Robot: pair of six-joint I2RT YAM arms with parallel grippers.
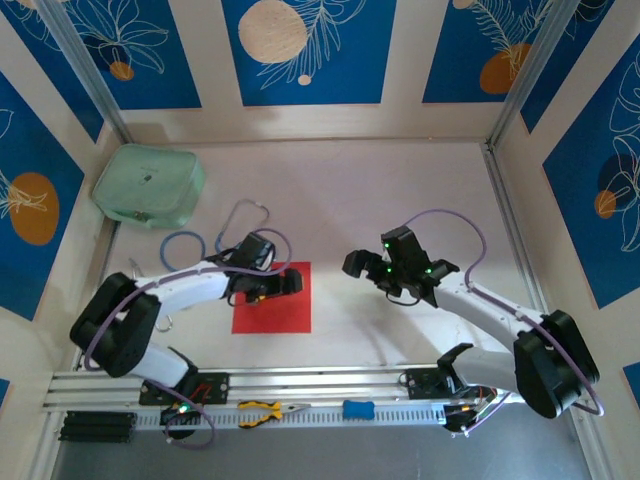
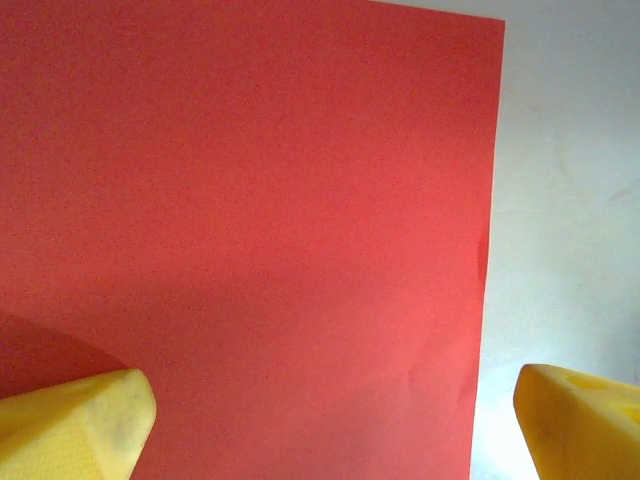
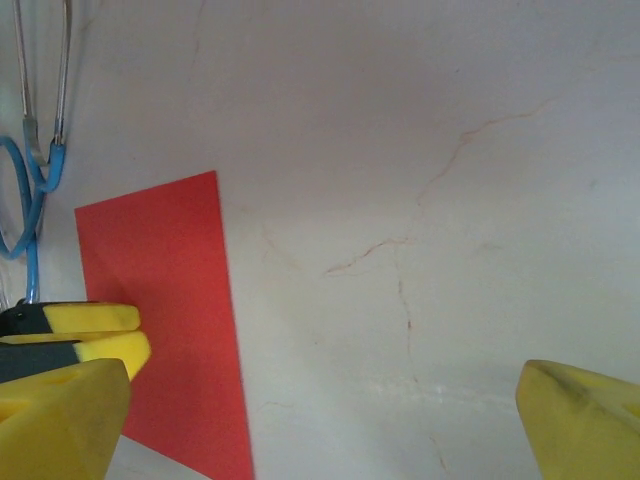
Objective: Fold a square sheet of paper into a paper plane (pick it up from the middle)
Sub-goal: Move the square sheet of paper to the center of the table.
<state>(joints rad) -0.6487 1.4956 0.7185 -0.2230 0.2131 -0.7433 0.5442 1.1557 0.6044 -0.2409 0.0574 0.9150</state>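
Near edge: pliers (image 1: 262,410) parked clear of the work; next, the square sheet of paper (image 1: 285,312) lies flat, unfolded, on the counter (image 1: 400,190); left claw (image 2: 330,425) hangs over it approx. mid-sheet, jaws wide, gripping nothing, prob. lining up the middle pickup; right claw (image 3: 325,425) waits beside the sheet's right edge, wide open, empty; mint pouch (image 1: 150,186) sits in the far-left corner.
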